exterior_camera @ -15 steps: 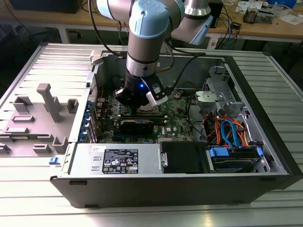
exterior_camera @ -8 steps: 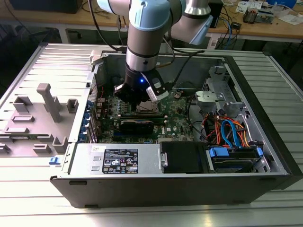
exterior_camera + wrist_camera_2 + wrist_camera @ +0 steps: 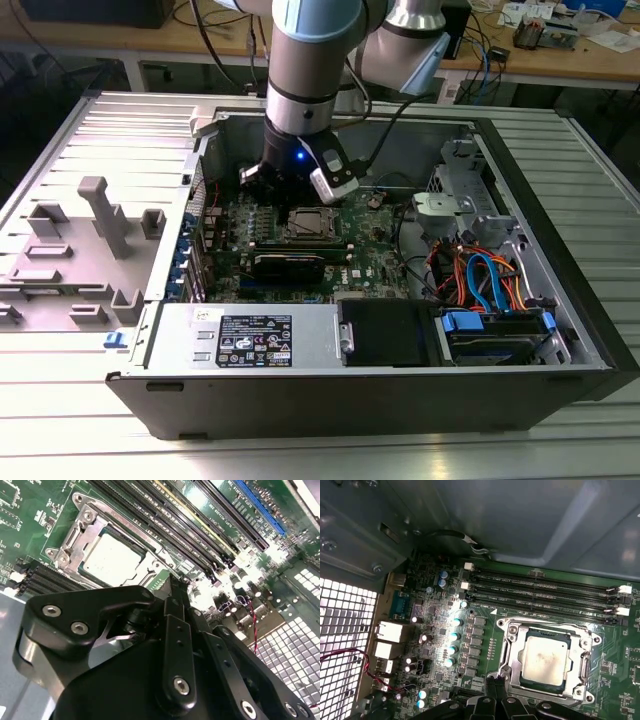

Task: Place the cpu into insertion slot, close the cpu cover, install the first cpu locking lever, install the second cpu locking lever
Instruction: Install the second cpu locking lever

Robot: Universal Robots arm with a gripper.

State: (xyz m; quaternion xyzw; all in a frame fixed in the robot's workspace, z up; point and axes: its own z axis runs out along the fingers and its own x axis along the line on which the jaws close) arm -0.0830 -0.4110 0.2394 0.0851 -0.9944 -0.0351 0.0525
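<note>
**Inspector:** As the open computer case (image 3: 560,300) lies on its side on the ribbed table (image 3: 60,440), the arm (image 3: 305,60) reaches down into it over the green motherboard (image 3: 375,255).

**Clerk:** And the gripper?

**Inspector:** The gripper (image 3: 290,180) hangs just above the board, beside the insertion slot (image 3: 308,224). Its fingers are together.

**Clerk:** The chip?

**Inspector:** The cpu (image 3: 544,658) is seated in the slot, silver-grey top up, in both wrist views (image 3: 112,558). The cpu cover (image 3: 512,647) lies flat around it, framing the chip. Long black memory slots (image 3: 545,592) run just beside the socket.
</note>
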